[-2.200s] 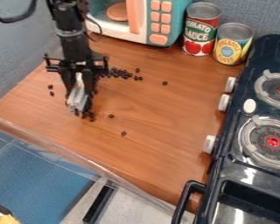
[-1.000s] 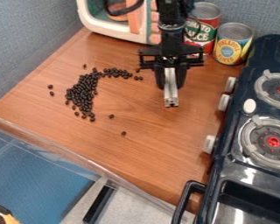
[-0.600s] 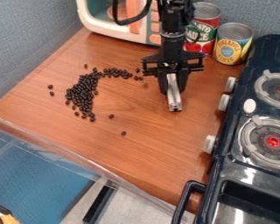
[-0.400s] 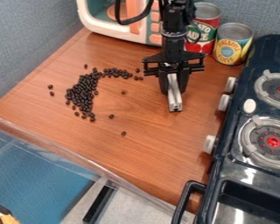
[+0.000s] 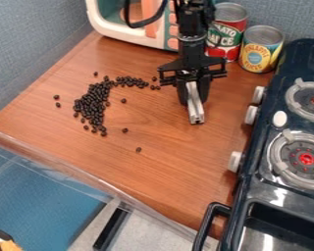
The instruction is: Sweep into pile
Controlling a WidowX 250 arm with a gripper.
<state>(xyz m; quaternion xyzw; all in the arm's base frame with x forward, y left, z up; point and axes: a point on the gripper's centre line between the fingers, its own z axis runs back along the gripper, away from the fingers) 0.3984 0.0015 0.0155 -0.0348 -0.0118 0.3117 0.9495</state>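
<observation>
The black gripper [image 5: 194, 92] hangs over the upper middle of the wooden counter, right of the beans. It is shut on a narrow silver-grey tool [image 5: 196, 110] that points down toward the camera. Dark beans [image 5: 91, 104] lie in a curved, dense cluster on the counter's left part, with a thinner arm of them running right to a few beans [image 5: 154, 87] near the gripper. Single beans lie apart: one [image 5: 123, 100] just right of the cluster, others [image 5: 139, 149] below it and at its left [image 5: 57, 97].
A toy microwave [image 5: 130, 29] stands at the back left, and a red can [image 5: 226, 32] and a yellow can [image 5: 260, 49] stand behind the gripper. The black stove [image 5: 254, 181] borders the counter on the right. A clear strip [image 5: 61, 169] edges the front.
The gripper has gone right with the silver tool from over the cluster, then shifted slightly. One bean has rolled left from near the gripper toward the cluster.
</observation>
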